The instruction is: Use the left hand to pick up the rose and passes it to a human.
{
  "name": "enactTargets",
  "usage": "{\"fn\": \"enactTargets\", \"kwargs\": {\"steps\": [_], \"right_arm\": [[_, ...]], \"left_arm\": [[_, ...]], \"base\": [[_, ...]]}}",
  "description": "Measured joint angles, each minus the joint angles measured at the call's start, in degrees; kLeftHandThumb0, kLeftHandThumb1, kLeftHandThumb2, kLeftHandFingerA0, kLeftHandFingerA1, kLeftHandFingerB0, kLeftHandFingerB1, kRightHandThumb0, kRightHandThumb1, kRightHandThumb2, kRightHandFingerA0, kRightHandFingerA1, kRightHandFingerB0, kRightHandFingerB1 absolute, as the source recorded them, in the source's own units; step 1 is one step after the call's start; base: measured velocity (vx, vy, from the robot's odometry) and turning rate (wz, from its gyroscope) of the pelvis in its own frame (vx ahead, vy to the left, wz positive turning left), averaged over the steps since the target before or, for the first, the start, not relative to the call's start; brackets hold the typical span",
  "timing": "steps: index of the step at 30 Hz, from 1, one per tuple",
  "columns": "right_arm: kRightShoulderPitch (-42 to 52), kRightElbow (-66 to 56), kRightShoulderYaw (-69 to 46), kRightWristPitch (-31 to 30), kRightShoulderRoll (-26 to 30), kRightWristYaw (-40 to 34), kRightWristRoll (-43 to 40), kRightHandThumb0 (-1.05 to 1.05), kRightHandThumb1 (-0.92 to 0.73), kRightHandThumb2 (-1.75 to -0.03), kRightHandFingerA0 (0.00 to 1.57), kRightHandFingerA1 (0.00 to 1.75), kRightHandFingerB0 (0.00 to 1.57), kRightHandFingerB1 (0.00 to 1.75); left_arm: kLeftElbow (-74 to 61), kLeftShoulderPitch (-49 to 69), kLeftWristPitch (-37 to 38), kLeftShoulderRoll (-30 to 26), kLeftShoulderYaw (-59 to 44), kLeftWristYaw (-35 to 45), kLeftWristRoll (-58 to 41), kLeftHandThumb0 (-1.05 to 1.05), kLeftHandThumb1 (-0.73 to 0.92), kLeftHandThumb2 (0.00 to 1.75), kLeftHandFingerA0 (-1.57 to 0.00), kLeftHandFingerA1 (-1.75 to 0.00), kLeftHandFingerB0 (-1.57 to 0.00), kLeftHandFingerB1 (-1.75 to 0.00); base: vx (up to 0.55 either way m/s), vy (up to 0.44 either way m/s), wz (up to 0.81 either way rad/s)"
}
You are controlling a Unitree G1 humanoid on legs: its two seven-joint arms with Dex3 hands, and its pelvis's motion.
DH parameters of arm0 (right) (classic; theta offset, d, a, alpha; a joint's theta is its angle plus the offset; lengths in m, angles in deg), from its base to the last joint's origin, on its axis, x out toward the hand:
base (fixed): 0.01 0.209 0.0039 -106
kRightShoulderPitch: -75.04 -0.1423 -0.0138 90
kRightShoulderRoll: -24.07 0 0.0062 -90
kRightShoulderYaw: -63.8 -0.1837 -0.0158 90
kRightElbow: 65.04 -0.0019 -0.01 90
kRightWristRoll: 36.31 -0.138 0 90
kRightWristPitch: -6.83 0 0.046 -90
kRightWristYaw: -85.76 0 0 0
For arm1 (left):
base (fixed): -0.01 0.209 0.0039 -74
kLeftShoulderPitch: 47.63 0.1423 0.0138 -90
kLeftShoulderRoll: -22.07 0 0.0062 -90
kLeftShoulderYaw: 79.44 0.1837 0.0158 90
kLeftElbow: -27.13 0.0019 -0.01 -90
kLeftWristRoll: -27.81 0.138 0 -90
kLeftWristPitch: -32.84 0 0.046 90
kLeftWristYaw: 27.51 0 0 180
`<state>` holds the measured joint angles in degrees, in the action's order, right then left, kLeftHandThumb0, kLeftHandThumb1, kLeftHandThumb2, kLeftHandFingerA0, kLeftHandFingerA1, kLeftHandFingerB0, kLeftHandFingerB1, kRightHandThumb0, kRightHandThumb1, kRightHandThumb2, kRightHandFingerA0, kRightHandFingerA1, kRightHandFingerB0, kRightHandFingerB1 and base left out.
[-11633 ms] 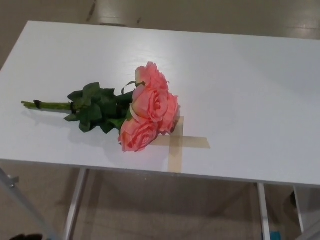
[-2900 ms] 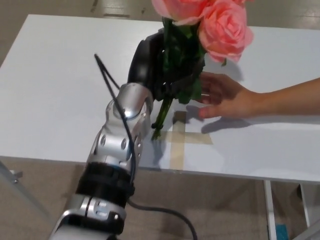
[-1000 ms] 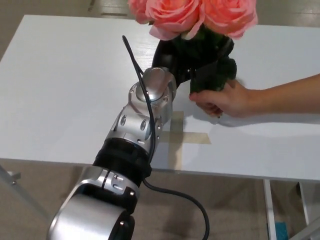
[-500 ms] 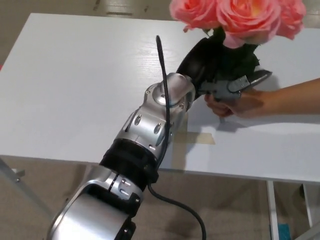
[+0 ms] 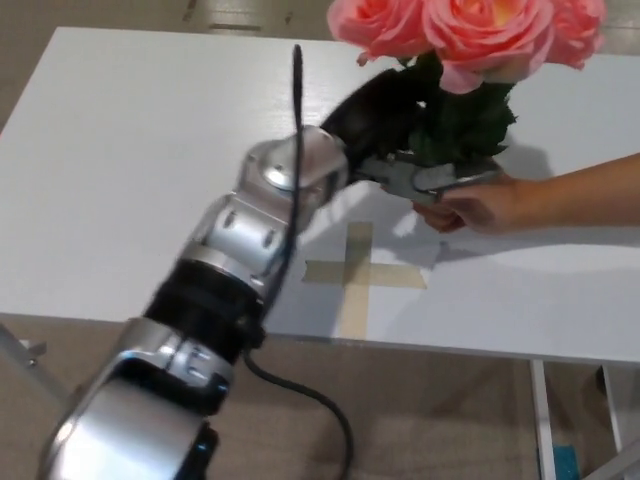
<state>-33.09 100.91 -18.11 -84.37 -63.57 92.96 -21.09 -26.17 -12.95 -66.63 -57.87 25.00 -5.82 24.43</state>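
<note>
The bunch of pink roses [image 5: 470, 30] stands upright at the top of the head view, with dark green leaves [image 5: 465, 120] below the blooms. A person's hand [image 5: 480, 205] reaches in from the right and grips the stems under the leaves. My left hand [image 5: 405, 140] is right beside the leaves on their left. Its grey fingers [image 5: 430, 180] stretch out flat under the foliage, apart and not closed on the stems. The silver left forearm [image 5: 250, 230] runs down to the lower left. My right hand does not show.
A white table [image 5: 120, 160] fills the view, its front edge low in the picture. A tan tape cross [image 5: 350, 272] lies on it near that edge, under my wrist. The person's forearm [image 5: 590, 190] crosses the table's right side.
My left arm has drawn back to the left but its fingers are still at the stems. The roses stay in place in the person's hand.
</note>
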Motion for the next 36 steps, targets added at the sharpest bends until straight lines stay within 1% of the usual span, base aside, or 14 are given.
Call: {"fn": "enactTargets", "kwargs": {"steps": [7, 14, 16, 19, 22, 23, 25, 26, 28, 29, 30, 31, 32, 36], "right_arm": [[1.31, 0.04, -0.04, 0.01, 0.0, -0.12, -0.02, -0.37, -0.72, -0.62, 0.52, 0.39, 0.42, 0.35], [2.21, 0.09, 0.05, -0.03, 0.0, -0.18, 0.02, -0.38, -0.72, -0.62, 0.53, 0.39, 0.42, 0.34], [2.31, 0.04, 0.09, 0.03, -0.06, -0.18, 0.02, -0.38, -0.71, -0.62, 0.54, 0.39, 0.42, 0.34], [2.73, 0.15, 0.1, -0.05, 0.01, -0.19, 0.03, -0.38, -0.71, -0.61, 0.55, 0.39, 0.42, 0.34], [2.8, 0.06, 0.07, 0.01, -0.03, -0.22, 0.02, -0.38, -0.72, -0.61, 0.54, 0.39, 0.42, 0.34], [2.93, 0.12, 0.07, -0.05, 0.0, -0.24, 0.03, -0.38, -0.72, -0.62, 0.54, 0.39, 0.42, 0.35], [3.03, 0.16, 0.07, -0.13, -0.04, -0.27, 0.02, -0.38, -0.72, -0.62, 0.54, 0.39, 0.42, 0.35], [2.99, 0.11, 0.04, -0.1, -0.06, -0.26, 0.0, -0.38, -0.71, -0.62, 0.54, 0.39, 0.42, 0.35], [3.0, 0.22, -0.01, -0.21, -0.02, -0.27, 0.0, -0.38, -0.71, -0.62, 0.54, 0.39, 0.42, 0.35], [3.03, 0.26, -0.03, -0.24, -0.02, -0.27, 0.0, -0.39, -0.71, -0.62, 0.53, 0.39, 0.42, 0.35], [3.05, 0.3, -0.04, -0.28, -0.02, -0.27, 0.0, -0.38, -0.71, -0.62, 0.53, 0.39, 0.42, 0.35], [2.93, 0.27, -0.01, -0.3, -0.1, -0.27, 0.01, -0.38, -0.71, -0.62, 0.53, 0.39, 0.42, 0.35], [2.9, 0.23, 0.0, -0.28, -0.14, -0.28, 0.01, -0.39, -0.71, -0.62, 0.53, 0.39, 0.42, 0.35], [3.13, 0.29, -0.03, -0.37, -0.13, -0.28, 0.0, -0.39, -0.71, -0.62, 0.53, 0.39, 0.42, 0.35]], "left_arm": [[-7.73, 3.42, -1.37, -7.13, -0.34, 3.63, 0.66, -0.89, 0.48, 0.6, 0.0, 0.0, 0.0, 0.0], [-13.29, 6.31, -1.97, -11.87, -1.53, 5.81, 1.11, -0.87, 0.48, 0.59, 0.0, 0.0, 0.0, 0.0], [-16.36, 8.48, -2.21, -14.61, -2.8, 7.35, 0.78, -0.87, 0.48, 0.59, 0.0, 0.0, 0.0, 0.0], [-18.66, 10.41, -2.67, -17.12, -4.06, 8.89, 0.52, -0.87, 0.48, 0.6, 0.0, 0.0, 0.0, 0.0], [-24.42, 15.73, -2.08, -21.14, -5.71, 10.59, 0.35, -0.87, 0.48, 0.6, 0.0, 0.0, 0.0, 0.0], [-25.28, 16.74, -1.99, -21.85, -5.97, 10.95, 0.35, -0.74, 0.41, 0.83, 0.0, 0.0, 0.0, -0.04], [-28.11, 19.6, -1.64, -23.91, -7.16, 11.91, 0.12, -0.74, 0.41, 0.82, 0.0, 0.0, 0.0, -0.05], [-30.31, 21.6, -1.26, -25.31, -8.23, 12.58, -0.13, -0.7, 0.38, 0.81, 0.0, -0.05, 0.0, -0.1], [-35.46, 25.89, -0.31, -28.37, -11.03, 14.04, -0.68, -0.7, 0.38, 0.81, 0.0, -0.05, 0.0, -0.1], [-37.26, 27.41, 0.02, -29.42, -12.01, 14.64, -1.06, -0.62, 0.36, 0.8, 0.0, -0.17, 0.0, -0.25], [-38.64, 28.5, 0.32, -30.05, -12.8, 15.2, -1.43, -0.61, 0.39, 0.78, 0.0, -0.28, -0.06, -0.38], [-40.28, 30.02, 0.55, -30.75, -13.85, 15.57, -1.76, -0.61, 0.39, 0.78, 0.0, -0.28, -0.06, -0.38], [-43.43, 33.07, 1.04, -31.94, -15.75, 16.25, -2.38, -0.64, 0.38, 0.67, -0.13, -0.35, -0.19, -0.35], [-51.83, 41.52, 1.65, -34.53, -20.4, 18.07, -4.11, -0.64, 0.38, 0.67, -0.13, -0.35, -0.19, -0.35]], "base": [[0.0, 0.0, 0.0], [0.0, 0.0, 0.0], [0.0, 0.0, 0.0], [0.0, 0.0, 0.0], [0.0, 0.0, 0.0], [0.0, 0.0, 0.0], [0.0, 0.0, -0.04], [0.0, 0.0, 0.0], [0.0, 0.0, 0.0], [0.0, 0.0, 0.0], [0.0, 0.0, 0.0], [0.0, 0.0, 0.0], [0.0, 0.0, 0.0], [0.0, 0.0, 0.0]]}}
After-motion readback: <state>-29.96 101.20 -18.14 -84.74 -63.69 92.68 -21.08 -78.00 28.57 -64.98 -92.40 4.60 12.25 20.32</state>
